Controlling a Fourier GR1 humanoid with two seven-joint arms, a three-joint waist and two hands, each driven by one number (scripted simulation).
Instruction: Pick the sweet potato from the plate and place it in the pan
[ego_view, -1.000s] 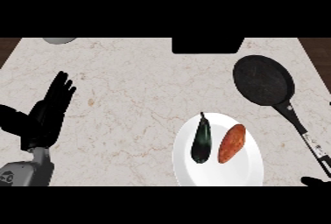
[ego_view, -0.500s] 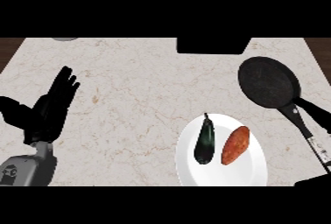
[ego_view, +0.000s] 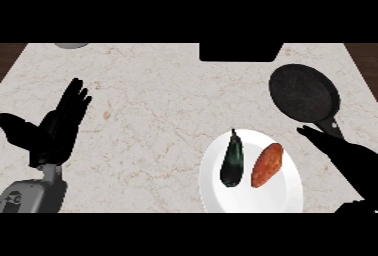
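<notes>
Marble counter (ego_view: 162, 100), right hand (ego_view: 336, 150) seemingly nearer plate (ego_view: 288, 200)

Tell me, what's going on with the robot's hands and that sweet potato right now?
Right hand open, beside the plate, over the pan handle. Left hand open, resting at left. Sweet potato on plate, untouched. Eggplant alongside it.

A pale marble counter (ego_view: 162, 110) fills the view. Dark wood floor shows at the far left and right corners. A black box (ego_view: 241, 51) sits at its far edge.
</notes>
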